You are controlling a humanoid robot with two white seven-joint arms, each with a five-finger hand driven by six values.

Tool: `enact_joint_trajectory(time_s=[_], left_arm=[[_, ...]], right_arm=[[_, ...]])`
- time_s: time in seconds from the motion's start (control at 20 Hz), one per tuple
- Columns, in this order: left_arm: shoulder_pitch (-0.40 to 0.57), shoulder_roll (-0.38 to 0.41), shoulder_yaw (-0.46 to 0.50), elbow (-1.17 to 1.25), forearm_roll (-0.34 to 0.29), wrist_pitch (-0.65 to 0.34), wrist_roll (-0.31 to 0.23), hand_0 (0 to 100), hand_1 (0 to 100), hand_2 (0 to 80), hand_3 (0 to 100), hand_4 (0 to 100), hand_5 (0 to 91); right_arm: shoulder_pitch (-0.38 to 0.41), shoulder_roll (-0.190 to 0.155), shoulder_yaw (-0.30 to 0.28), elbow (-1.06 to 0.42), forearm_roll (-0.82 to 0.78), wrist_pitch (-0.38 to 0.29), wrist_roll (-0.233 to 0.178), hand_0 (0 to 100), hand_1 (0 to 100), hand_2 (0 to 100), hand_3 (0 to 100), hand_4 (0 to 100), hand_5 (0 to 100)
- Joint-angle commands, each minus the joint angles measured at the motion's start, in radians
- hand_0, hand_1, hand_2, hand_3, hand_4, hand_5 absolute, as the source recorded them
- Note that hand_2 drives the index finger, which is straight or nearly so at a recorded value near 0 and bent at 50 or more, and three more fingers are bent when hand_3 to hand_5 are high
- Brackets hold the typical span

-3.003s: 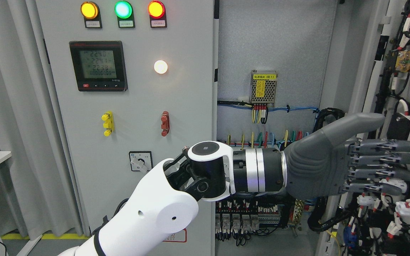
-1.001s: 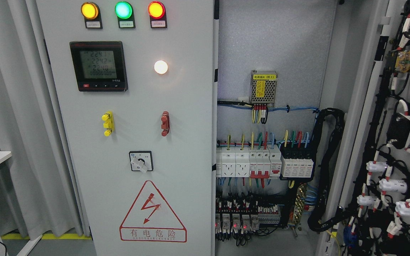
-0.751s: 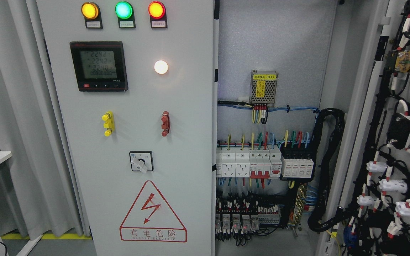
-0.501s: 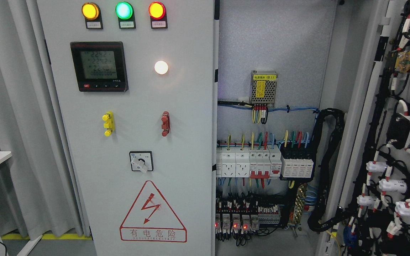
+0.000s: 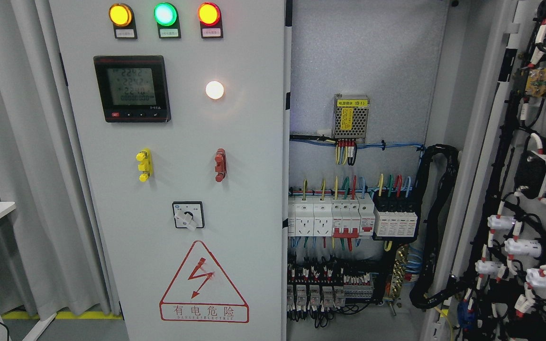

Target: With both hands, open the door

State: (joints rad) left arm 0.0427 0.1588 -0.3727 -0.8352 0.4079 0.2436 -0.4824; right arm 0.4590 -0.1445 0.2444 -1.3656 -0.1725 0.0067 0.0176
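Standing open — the right door [image 5: 529, 189] — beside the shut left door [image 5: 178, 189].

Matt grey painted metal door [image 5: 178, 142], seemingly; rough-textured backplate [image 5: 363, 57]; cloth curtain [image 5: 12, 142].

This is an industrial electrical room or test lab. A tall grey control cabinet [image 5: 178, 189] fills the frame, with lit indicator lamps [image 5: 165, 14] at upper left, a digital power meter [image 5: 132, 88] below them and a red high-voltage warning triangle [image 5: 204, 282] at the bottom. Right of centre, circuit breakers [image 5: 351, 217] and bundled wiring [image 5: 436, 227] show inside; grey curtains [image 5: 12, 142] hang at left.
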Motion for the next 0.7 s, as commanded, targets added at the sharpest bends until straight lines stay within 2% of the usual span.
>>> enact_joint_trajectory(time_s=[0.0,0.15,0.25,0.35,0.45,0.5,0.55,0.65], left_arm=[[-0.018,-0.094,0.158,0.564,-0.004,-0.004,-0.007,29,0,2.7,3,4,0.0],[-0.018,-0.091,0.153,0.615,-0.020,-0.006,0.004,29,0,2.7,3,4,0.0],[-0.032,-0.100,0.155,0.681,-0.067,-0.007,0.014,29,0,2.7,3,4,0.0],[-0.037,-0.117,0.158,0.711,-0.086,-0.033,0.079,29,0,2.7,3,4,0.0],[-0.038,-0.122,0.158,0.731,-0.086,-0.053,0.193,29,0,2.7,3,4,0.0],[-0.038,-0.123,0.158,0.734,-0.086,-0.055,0.230,29,0,2.7,3,4,0.0],[-0.038,-0.123,0.158,0.735,-0.086,-0.055,0.248,29,0,2.7,3,4,0.0],[-0.038,-0.123,0.159,0.735,-0.086,-0.055,0.249,29,0,2.7,3,4,0.0]], right_arm=[[-0.015,-0.024,0.041,-0.527,0.001,0.002,-0.002,22,0,0,0,0,0],[-0.072,-0.012,0.039,-0.538,0.002,0.012,-0.002,22,0,0,0,0,0],[-0.088,-0.003,0.041,-0.541,0.005,0.016,-0.002,22,0,0,0,0,0],[-0.117,0.003,0.039,-0.546,0.007,0.021,-0.002,22,0,0,0,0,0],[-0.152,0.023,0.042,-0.549,0.005,0.019,-0.002,22,0,0,0,0,0],[-0.166,0.034,0.044,-0.558,0.005,0.019,-0.002,22,0,0,0,0,0],[-0.181,0.040,0.044,-0.570,0.005,0.019,-0.004,22,0,0,0,0,0],[-0.212,0.057,0.041,-0.587,0.007,0.016,-0.007,22,0,0,0,0,0]])
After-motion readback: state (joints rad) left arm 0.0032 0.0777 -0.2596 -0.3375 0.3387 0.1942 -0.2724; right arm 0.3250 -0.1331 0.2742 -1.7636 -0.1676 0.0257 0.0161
